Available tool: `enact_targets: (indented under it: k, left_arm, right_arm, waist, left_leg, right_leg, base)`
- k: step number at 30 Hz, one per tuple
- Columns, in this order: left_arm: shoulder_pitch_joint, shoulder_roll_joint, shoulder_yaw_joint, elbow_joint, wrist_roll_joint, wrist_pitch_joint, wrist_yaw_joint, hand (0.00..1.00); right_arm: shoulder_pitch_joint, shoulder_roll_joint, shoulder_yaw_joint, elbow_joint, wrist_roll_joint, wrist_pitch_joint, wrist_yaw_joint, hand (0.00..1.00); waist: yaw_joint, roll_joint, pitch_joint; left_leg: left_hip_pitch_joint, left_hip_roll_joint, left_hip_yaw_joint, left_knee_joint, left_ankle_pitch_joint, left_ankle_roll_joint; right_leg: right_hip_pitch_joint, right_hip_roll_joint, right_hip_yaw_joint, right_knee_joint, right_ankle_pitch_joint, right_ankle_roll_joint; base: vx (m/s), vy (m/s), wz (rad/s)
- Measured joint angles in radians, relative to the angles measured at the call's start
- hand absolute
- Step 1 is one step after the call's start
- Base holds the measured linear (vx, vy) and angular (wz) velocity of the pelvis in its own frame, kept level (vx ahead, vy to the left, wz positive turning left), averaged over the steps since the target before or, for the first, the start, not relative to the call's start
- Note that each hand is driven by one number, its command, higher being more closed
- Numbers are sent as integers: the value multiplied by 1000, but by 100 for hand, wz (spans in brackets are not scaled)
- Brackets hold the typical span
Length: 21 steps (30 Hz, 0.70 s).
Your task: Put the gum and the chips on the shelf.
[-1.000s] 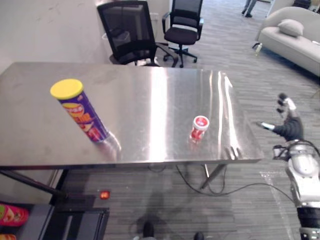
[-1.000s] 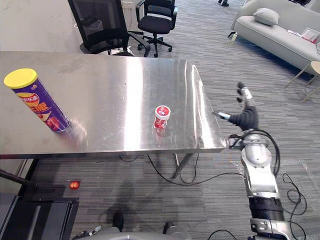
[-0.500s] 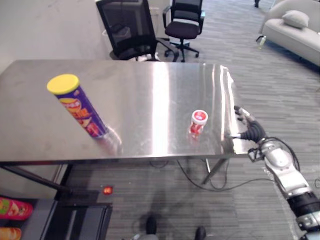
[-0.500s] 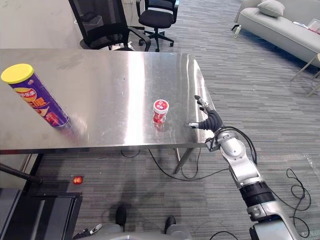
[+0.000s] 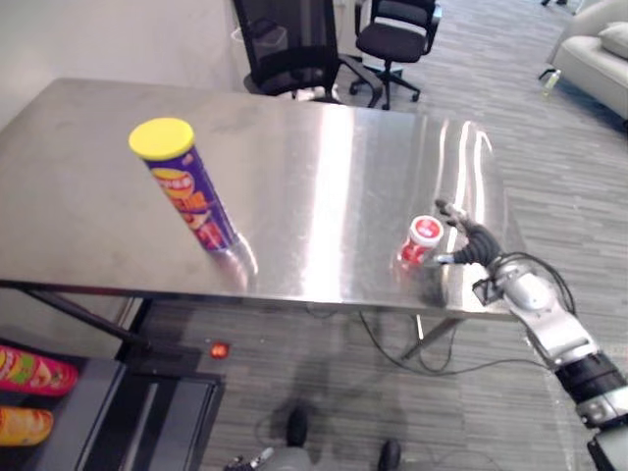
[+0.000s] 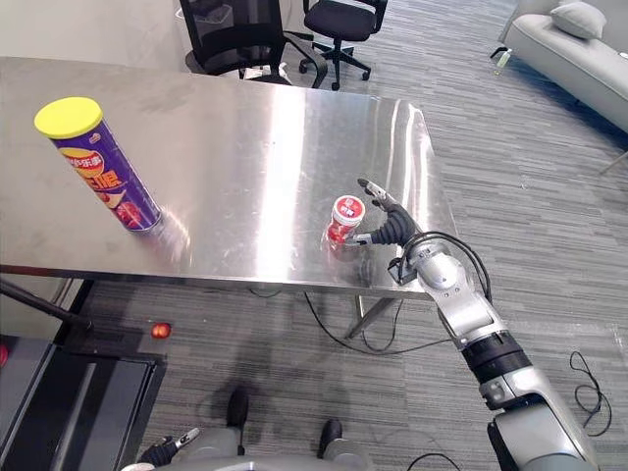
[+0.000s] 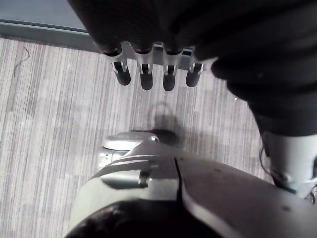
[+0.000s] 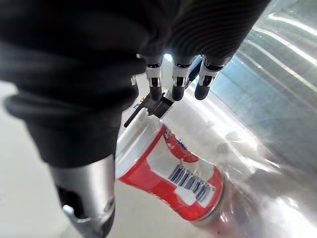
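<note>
The gum [image 5: 420, 240], a small red and white tub, stands upright near the right front of the steel table [image 5: 324, 167]. My right hand [image 6: 386, 224] is right beside it, open, fingers straight. In the right wrist view the gum [image 8: 171, 173] sits between the thumb [image 8: 86, 196] and the fingers [image 8: 177, 82], with no grip closed on it. The chips [image 5: 188, 196], a purple tube with a yellow lid, stand on the table's left part. My left hand [image 7: 153, 74] hangs open over the carpet.
A low dark shelf [image 5: 147, 417] stands below the table's front left, with a red tube [image 5: 34, 373] and an orange tube [image 5: 25, 427] beside it. Two black office chairs [image 5: 294, 44] stand behind the table. A grey sofa [image 5: 599, 49] is at the far right.
My right hand has moved left from beyond the table's right edge to just beside the gum. The camera has shifted; gum and chips have stayed in place.
</note>
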<state>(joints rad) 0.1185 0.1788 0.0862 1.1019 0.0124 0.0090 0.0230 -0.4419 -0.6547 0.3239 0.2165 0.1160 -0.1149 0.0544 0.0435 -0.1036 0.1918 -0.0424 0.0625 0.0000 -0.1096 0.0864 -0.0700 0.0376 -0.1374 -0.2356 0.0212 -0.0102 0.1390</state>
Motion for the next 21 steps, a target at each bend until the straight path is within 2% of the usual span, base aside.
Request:
enact_targets:
  k: [6, 13, 15, 18, 21]
  left_arm:
    - [0, -1, -2, -8, -10, -1, 1, 0]
    - [-1, -2, -1, -28, -11, -2, 1, 0]
    - [-1, -2, -1, -30, -11, -5, 1, 0]
    - [-3, 0, 1, -30, -12, -6, 3, 0]
    - [-7, 1, 5, -30, -13, -6, 3, 0]
  right_arm:
    - [-21, 0, 28, 15, 0, 0, -1, 0]
    - [-36, 0, 46, 27, 1, 1, -1, 0]
    - [-49, 0, 50, 27, 1, 1, -1, 0]
    - [-55, -1, 71, 28, 1, 2, -1, 0]
    - [-56, -2, 83, 33, 1, 2, 0, 0]
  waist:
    - [13, 5, 14]
    - [17, 0, 34]
    - [18, -1, 39]
    - [17, -6, 53]
    - [20, -10, 57]
  left_leg:
    - [-8, 34, -5, 0, -3, 2]
    - [-26, 32, -1, 0, 0, 1]
    - [-29, 27, 10, 0, 3, -1]
    - [-27, 18, 15, 0, 17, -3]
    - [-31, 16, 15, 0, 22, -7]
  right_leg:
    - [-22, 29, 17, 12, 35, -15]
    - [-34, 26, 25, -8, 34, -15]
    - [-34, 25, 27, -22, 28, -16]
    - [-33, 20, 27, -17, -13, -19]
    - [-34, 17, 25, -18, -13, -20]
  base:
    - [-14, -13, -6]
    - [-26, -4, -3]
    - [-34, -11, -9]
    - [-8, -6, -2]
    - [18, -1, 4]
